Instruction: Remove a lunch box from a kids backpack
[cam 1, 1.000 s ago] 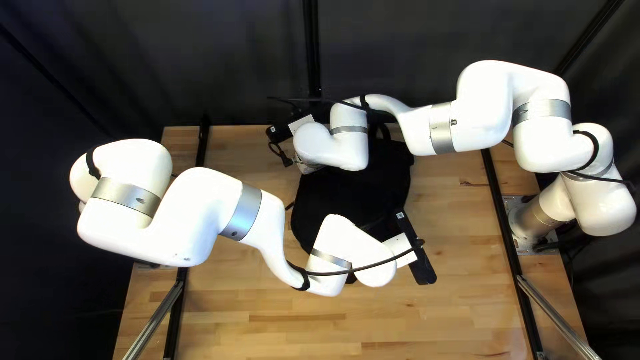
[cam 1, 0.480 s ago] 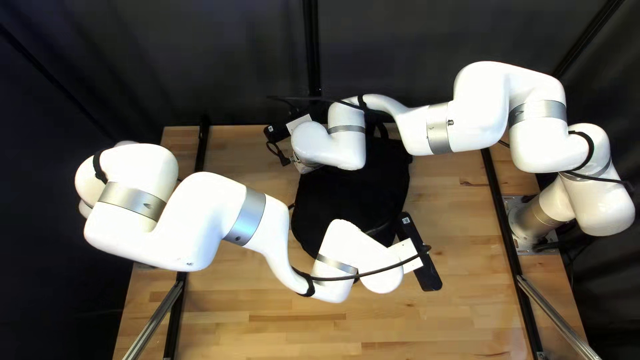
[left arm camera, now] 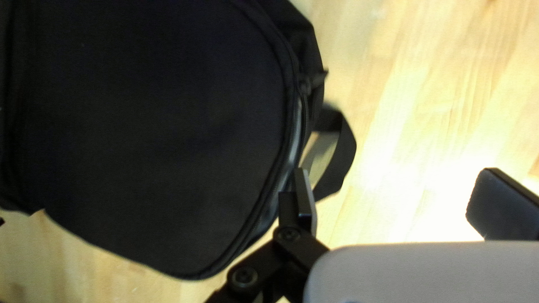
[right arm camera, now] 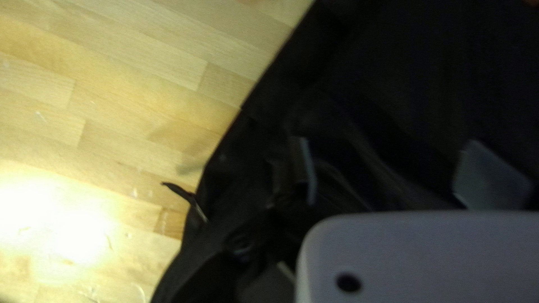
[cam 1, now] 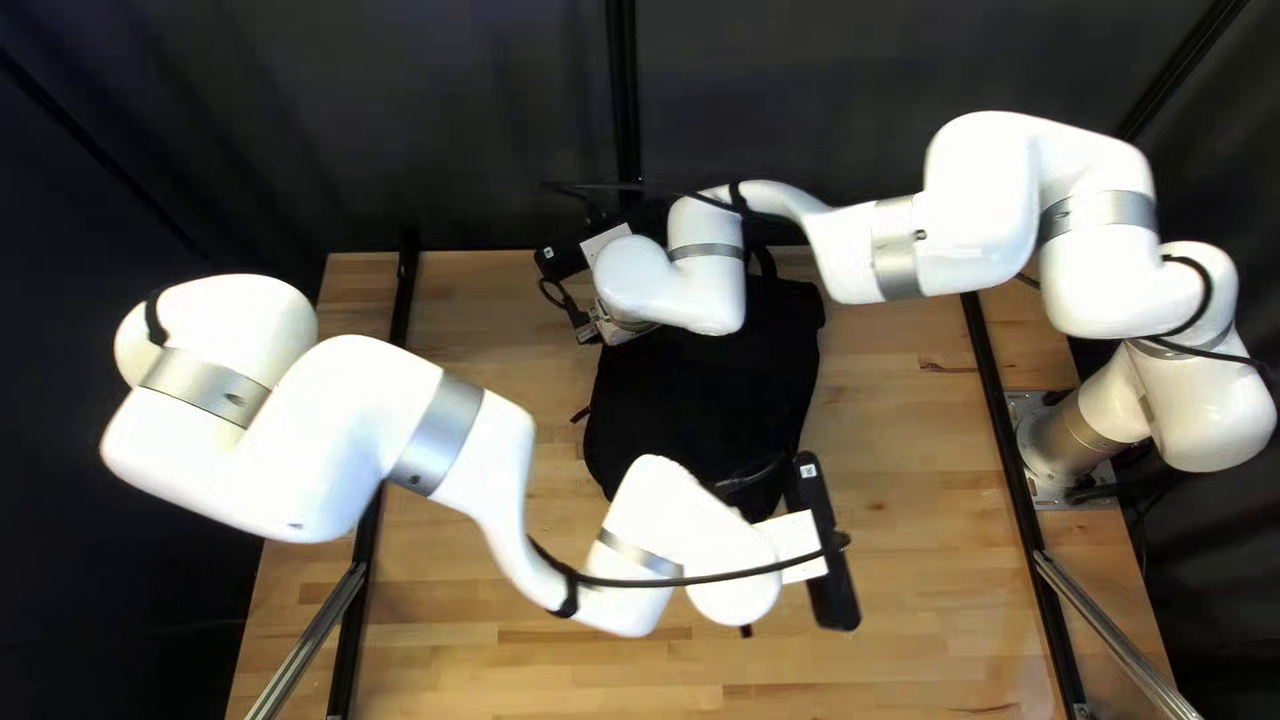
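- Left gripper [left arm camera: 396, 188]: wide, backed off toward 6 o'clock.
- Right gripper [right arm camera: 388, 163]: wide, 10 o'clock on backpack [cam 1: 707, 387].
- Lunch box unseen; backpack probably needs gripping first.

backpack [cam 1: 700, 414]: 1 | robot arms [cam 1: 987, 200]: 2 | left gripper [cam 1: 747, 631] + right gripper [cam 1: 619, 326]: 2 | wrist cameras [cam 1: 823, 507]: 2 | table [cam 1: 920, 600]: 1

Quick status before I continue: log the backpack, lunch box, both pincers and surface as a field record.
Backpack: black, lying on the table
Loop: black, sticking out from the backpack's edge
Lunch box: not in sight
Left pincer: open, one finger by the backpack's edge, the other over wood
Right pincer: open, at the backpack's dark cloth
Surface: pale wood
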